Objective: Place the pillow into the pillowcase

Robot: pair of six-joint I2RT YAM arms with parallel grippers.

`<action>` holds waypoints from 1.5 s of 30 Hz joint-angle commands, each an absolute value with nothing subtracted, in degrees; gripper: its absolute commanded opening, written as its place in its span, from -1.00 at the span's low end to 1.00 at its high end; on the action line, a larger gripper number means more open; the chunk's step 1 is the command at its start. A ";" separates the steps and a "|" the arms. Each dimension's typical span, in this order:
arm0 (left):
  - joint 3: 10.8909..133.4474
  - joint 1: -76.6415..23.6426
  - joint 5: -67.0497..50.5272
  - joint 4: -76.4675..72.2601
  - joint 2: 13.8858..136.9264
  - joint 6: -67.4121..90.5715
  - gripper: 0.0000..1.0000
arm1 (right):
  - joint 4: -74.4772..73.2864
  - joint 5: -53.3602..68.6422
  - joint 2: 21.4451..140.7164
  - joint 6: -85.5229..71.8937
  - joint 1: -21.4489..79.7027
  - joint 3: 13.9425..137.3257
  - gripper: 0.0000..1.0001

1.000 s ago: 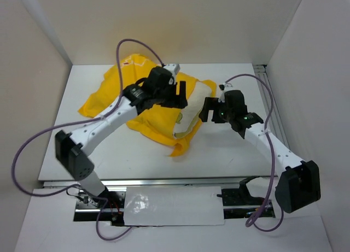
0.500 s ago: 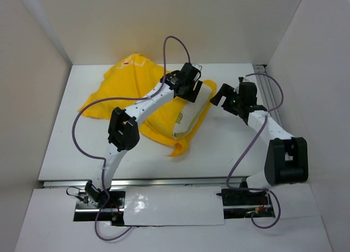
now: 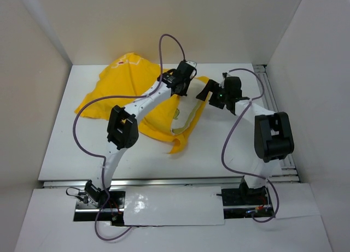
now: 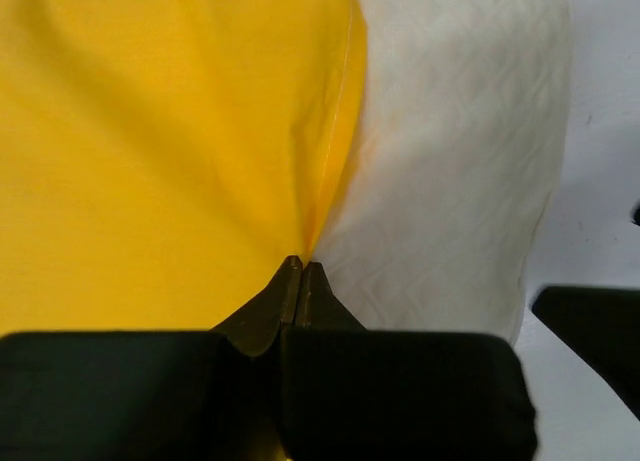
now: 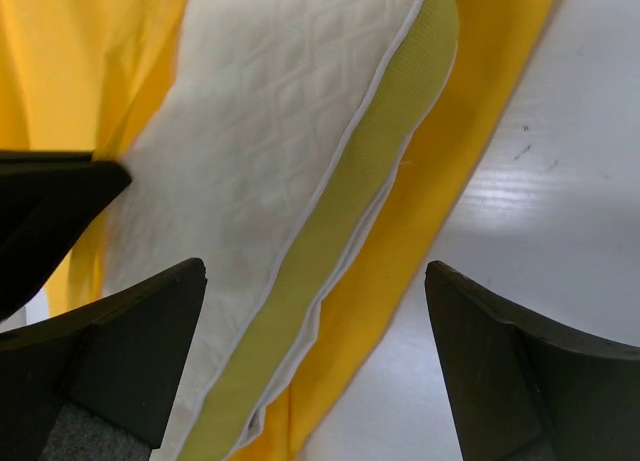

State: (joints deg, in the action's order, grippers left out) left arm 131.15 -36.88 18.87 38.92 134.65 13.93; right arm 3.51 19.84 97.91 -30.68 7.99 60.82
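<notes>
The bright yellow pillowcase (image 3: 117,93) lies crumpled across the back of the white table (image 3: 82,148). The cream quilted pillow (image 3: 188,114) sticks partly out of its right-hand opening. My left gripper (image 3: 184,91) is over that opening. In the left wrist view it (image 4: 300,265) is shut, pinching the pillowcase (image 4: 150,161) hem where it meets the pillow (image 4: 450,161). My right gripper (image 5: 315,326) stands open just right of the pillow (image 5: 270,121), straddling its olive side band and the yellow pillowcase (image 5: 470,151) layer beneath, touching nothing.
White enclosure walls close in the table on the left, back and right. A metal rail (image 3: 273,99) runs along the table's right edge. Purple cables (image 3: 164,41) loop above both arms. A pillowcase corner (image 3: 178,148) points toward the front. Bare table (image 5: 570,231) lies right of the pillow.
My left gripper has gone from open to shut at the pillowcase's hem. My right arm has folded back, and its open gripper has moved left, closer to the pillow's edge.
</notes>
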 commanded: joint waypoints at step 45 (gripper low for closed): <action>114.52 -42.80 8.08 36.11 106.17 18.72 -0.90 | 42.95 32.81 105.57 -24.44 21.37 60.39 -0.18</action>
State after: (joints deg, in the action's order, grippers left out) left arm 113.62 -39.79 11.90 38.48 108.03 15.68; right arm 51.29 35.31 111.22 -27.92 21.74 61.60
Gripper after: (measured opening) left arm 0.038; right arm 0.366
